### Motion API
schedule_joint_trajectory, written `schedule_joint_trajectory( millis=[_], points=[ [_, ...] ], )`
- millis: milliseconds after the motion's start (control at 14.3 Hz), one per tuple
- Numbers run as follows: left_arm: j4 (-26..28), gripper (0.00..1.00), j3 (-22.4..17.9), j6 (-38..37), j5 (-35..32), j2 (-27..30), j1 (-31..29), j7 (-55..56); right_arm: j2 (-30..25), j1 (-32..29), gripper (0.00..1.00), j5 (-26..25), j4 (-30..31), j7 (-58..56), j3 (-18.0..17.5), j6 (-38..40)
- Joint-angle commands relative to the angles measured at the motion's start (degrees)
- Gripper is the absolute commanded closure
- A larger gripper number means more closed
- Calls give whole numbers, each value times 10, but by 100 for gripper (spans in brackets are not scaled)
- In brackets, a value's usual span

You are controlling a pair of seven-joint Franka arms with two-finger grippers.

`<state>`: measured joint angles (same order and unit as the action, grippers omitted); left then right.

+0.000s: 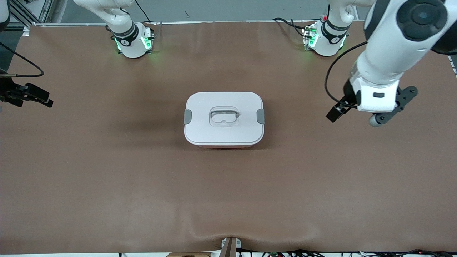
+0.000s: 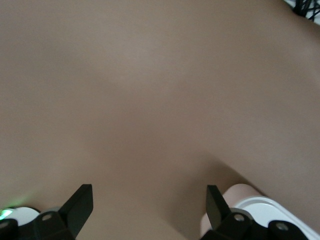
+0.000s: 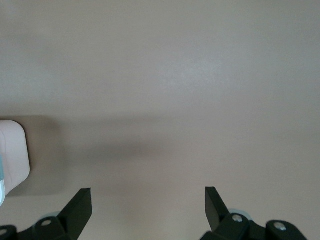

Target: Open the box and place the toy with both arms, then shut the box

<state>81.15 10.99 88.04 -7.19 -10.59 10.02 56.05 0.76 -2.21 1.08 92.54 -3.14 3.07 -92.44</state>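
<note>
The white box (image 1: 224, 119) sits at the middle of the table (image 1: 107, 178), its lid (image 1: 228, 103) on and the grey latches at 3 and 9 o'clock down, so whatever is inside is hidden; no toy shows anywhere. That fits either a box awaiting opening or one closed again over the toy. The left gripper (image 2: 149, 207) hangs over bare table at 3 o'clock of the box, the right gripper (image 3: 148, 206) at 9 o'clock, both with jaws spread wide and holding nothing, flanking the latches they would each serve.
</note>
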Motion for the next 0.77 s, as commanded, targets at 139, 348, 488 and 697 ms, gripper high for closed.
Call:
schedule_joint_trajectory(
  millis=[139,348,488,697],
  points=[
    [41,0,-1,-31,55,52,-90,-242,-5,-1,0,-7,-3,-5,-4,8],
    [85,0,-9,-30,57,94,-105,-312,-5,3,0,-7,-3,-5,-3,8],
    [91,0,-9,-30,57,113,-122,-394,-5,1,0,-7,-3,-5,-3,12],
    [143,0,-9,-31,57,164,-134,-450,-5,2,0,-8,-4,-5,-3,22]
  ],
)
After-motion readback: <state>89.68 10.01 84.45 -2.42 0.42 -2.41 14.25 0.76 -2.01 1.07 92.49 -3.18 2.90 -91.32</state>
